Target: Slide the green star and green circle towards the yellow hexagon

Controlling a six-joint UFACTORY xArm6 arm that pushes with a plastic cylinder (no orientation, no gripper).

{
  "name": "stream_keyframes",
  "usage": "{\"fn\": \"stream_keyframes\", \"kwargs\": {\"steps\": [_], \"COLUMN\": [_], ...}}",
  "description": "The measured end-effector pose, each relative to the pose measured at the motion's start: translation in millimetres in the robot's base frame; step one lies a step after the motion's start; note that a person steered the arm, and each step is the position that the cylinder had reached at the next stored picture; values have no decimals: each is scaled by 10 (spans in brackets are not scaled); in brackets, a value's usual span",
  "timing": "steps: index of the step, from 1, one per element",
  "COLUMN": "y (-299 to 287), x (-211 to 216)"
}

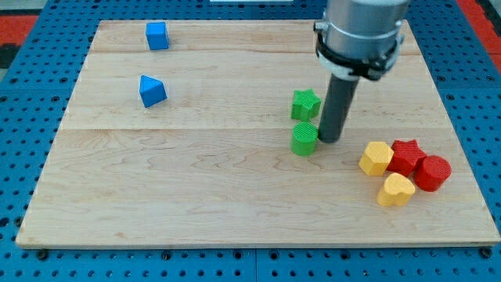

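1. While the green star (305, 103) and green circle (304, 139) sit together a little right of the worktop's (196, 196) centre, star toward the top edge and circle toward the bottom edge, my tip (329, 140) rests just beside the circle on its right.
2. No jaws exist on this rod, so nothing is wide, narrow or clamped — it only pushes.
3. Near the right edge lies the yellow hexagon (376, 157), touching a red star (405, 154); a red cylinder (432, 173) and yellow heart (395, 189) crowd close.
4. Standing between the greens and the hexagon, the tip looks wrongly placed to push rightward — it likely needs their left side.
5. Two blue blocks, a cube (156, 35) and a wedge-like block (152, 91), lie near the top-left corner, well apart.
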State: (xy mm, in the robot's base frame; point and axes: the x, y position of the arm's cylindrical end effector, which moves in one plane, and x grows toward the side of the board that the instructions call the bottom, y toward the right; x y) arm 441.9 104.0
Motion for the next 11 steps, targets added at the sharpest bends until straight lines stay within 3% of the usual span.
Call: {"fn": "stream_keyframes", "kwargs": {"steps": [2, 3, 6, 8, 9, 10, 11], "y": [236, -375, -296, -444, -611, -158, -59], "x": [-936, -950, -288, -285, -63, 123, 123]}}
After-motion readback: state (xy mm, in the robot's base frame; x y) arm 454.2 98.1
